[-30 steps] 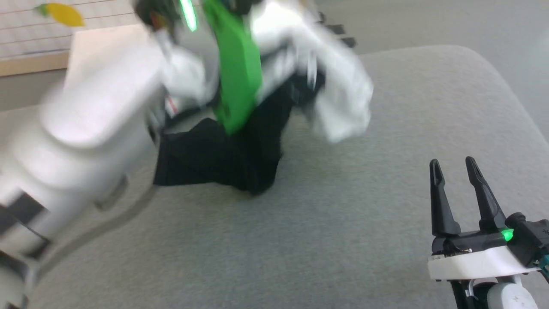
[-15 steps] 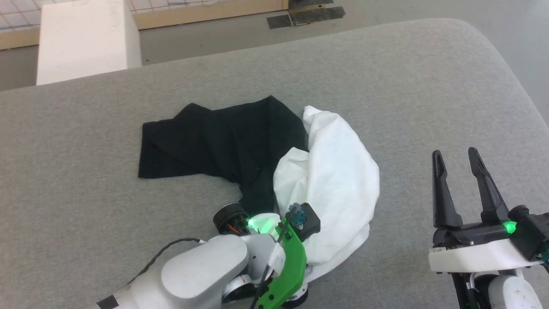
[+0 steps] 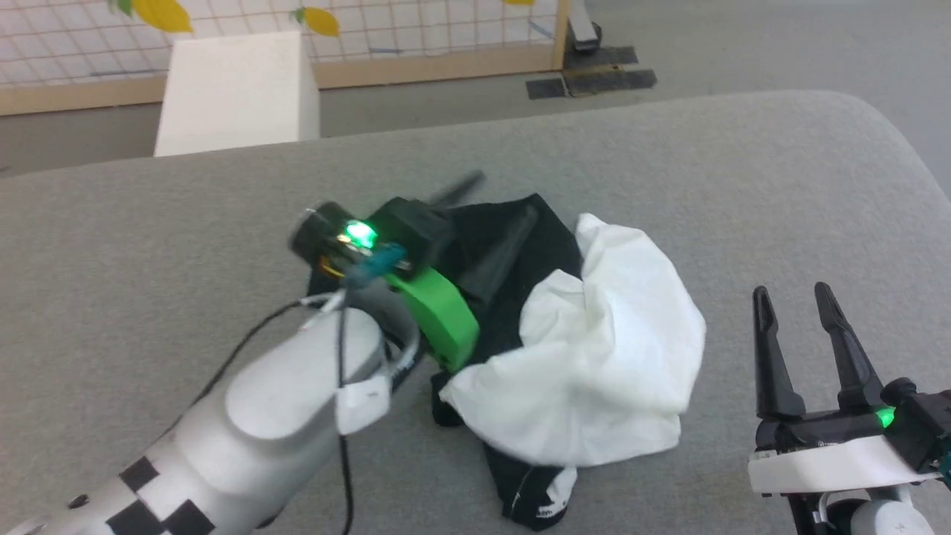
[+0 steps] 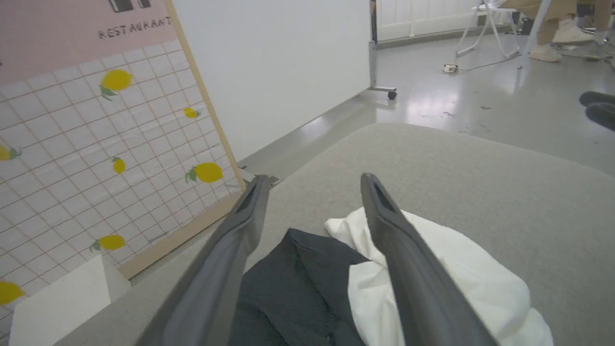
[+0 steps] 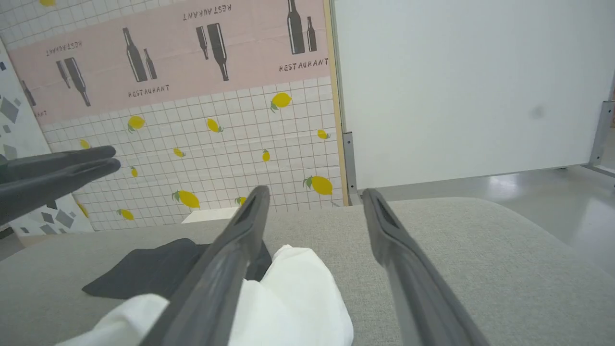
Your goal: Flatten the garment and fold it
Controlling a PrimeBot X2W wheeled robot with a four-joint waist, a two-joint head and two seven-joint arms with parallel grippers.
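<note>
Garment is lying crumpled on the grey worktop, its white body heaped over the black sleeves. Left tool is hovering above the black part, fingers apart and gripping nothing. Right tool is hanging to its right, clear of the cloth, fingers apart and empty.

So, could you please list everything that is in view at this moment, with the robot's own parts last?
garment: one, white body with black sleeves, crumpled mid-surface
padded surface: one, grey, under the garment
block: one, white, on the floor beyond the surface's far edge
panel: one, white grid with yellow lemons under a pink band, behind the block
partition: one, white, beside the panel
floor mats: two, black, by the panel's post
person's shoes: a pair, pale, far across the floor
left tool: one, dark, open, over the garment
right tool: one, dark, open, right of the garment
</note>
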